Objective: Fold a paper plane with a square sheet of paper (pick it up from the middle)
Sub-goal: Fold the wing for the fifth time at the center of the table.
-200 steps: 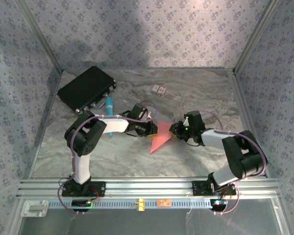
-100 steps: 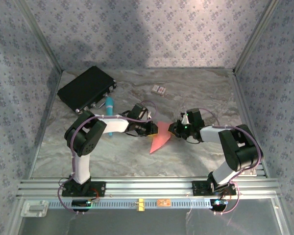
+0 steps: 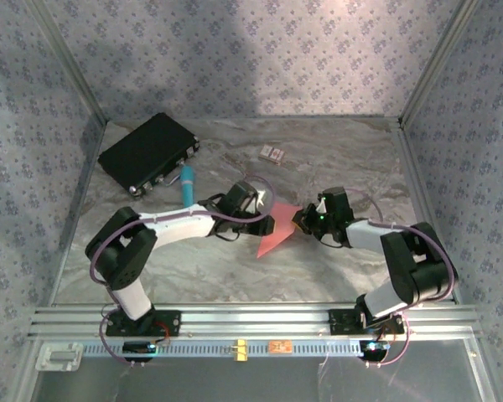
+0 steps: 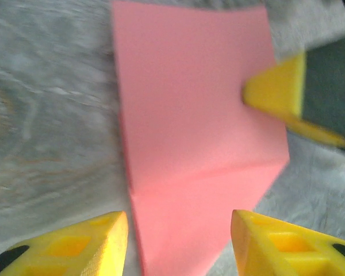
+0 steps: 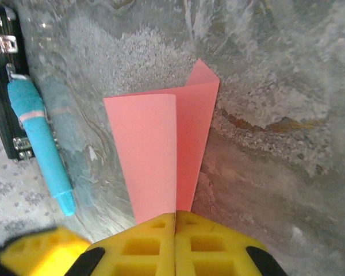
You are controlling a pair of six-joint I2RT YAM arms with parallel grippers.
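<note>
Sitting in the middle of the marble table [image 3: 352,159], the part-folded paper plane [image 3: 277,239] lies squarely between the two arms, its long axis running from a wide end on the far side down to a point aimed at the near-left. The right gripper [image 3: 300,222] is clenched on the wide end's right edge; from its own wrist camera the yellow pads meet flush with the salmon-pink paper coming out from between them and stretching straight ahead, a centre crease in line with the seam of the fingers. The left gripper [image 3: 264,222] stands released at the opposite, left edge, its two fingertips spread wide with the paper lying between and ahead of them and nothing pinched. One right fingertip [image 4: 276,95] presses on the far side of the sheet in the left wrist view. The teal marker [image 3: 186,178] and black case [image 3: 147,151] lie close together to the far left. The next crease probably falls to the left arm, the right serving as anchor.
</note>
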